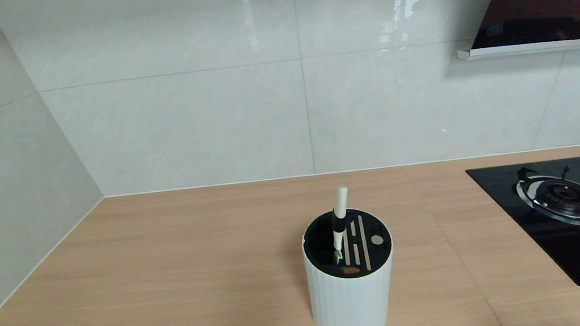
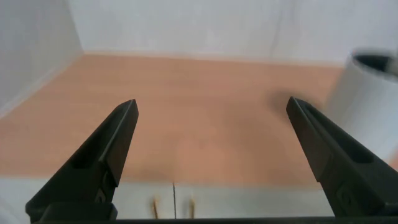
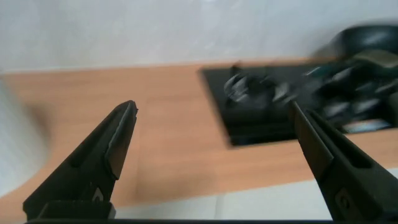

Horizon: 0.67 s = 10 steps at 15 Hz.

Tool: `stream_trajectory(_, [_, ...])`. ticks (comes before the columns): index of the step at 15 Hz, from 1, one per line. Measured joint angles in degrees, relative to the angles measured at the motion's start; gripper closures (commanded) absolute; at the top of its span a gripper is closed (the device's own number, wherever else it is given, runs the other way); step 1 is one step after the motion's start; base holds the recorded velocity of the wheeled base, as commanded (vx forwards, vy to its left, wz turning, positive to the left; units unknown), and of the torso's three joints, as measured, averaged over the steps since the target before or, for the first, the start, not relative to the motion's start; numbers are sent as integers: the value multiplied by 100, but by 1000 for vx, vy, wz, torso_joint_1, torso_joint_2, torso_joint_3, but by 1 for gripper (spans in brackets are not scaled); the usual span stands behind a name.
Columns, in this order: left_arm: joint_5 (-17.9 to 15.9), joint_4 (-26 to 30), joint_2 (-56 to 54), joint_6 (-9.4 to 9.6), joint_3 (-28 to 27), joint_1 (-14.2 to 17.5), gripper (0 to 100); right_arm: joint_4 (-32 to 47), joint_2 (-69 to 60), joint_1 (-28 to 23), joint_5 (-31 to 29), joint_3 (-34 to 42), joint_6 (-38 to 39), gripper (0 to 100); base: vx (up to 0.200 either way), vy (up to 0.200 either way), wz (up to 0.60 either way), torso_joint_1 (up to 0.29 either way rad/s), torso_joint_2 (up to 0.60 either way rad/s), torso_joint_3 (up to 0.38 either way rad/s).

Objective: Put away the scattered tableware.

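White ribbed holder [image 1: 351, 295] stands at six o'clock on the wooden desk [image 1: 173, 280], with a white-handled utensil [image 1: 341, 203] upright in its black slotted top. Left hand [image 2: 212, 102] and right hand [image 3: 212, 106] both gape wide, holding nothing. The hob [image 1: 561, 211] lies at three o'clock.

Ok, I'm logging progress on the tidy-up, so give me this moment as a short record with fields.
holder: white cylinder with a slotted black top, standing on the wooden counter
utensil: white handle, stands in a slot of the holder, handle up
gas hob: set in the counter, to the robot's right of the holder
left pincer: open, empty
right pincer: open, empty
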Motion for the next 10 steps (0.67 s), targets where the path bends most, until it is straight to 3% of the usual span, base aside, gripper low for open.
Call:
stream_trajectory(1, [126,-22,-16,34,61,6,0,-10,-4,-2,182,45,41,0,0,0,0,0,0,0])
stream_trajectory(3, [383,191,-27,395,124,11,0,9,-11,0,1067,67,33,0,0,0,0,0,0,0])
stream_trajectory(4, [202,222,-32,690,127,11,0,30,-11,0,1691,78,-69,0,0,0,0,0,0,0])
stream_trajectory(5, [137,239,-34,791,130,11,0,72,-11,2,1904,83,-274,0,0,0,0,0,0,0])
stream_trajectory(8, [117,234,-37,390,140,11,0,72,-11,-2,1452,84,-85,0,0,0,0,0,0,0])
stream_trajectory(10, [119,232,-37,344,140,11,0,63,-11,-7,375,83,138,0,0,0,0,0,0,0])
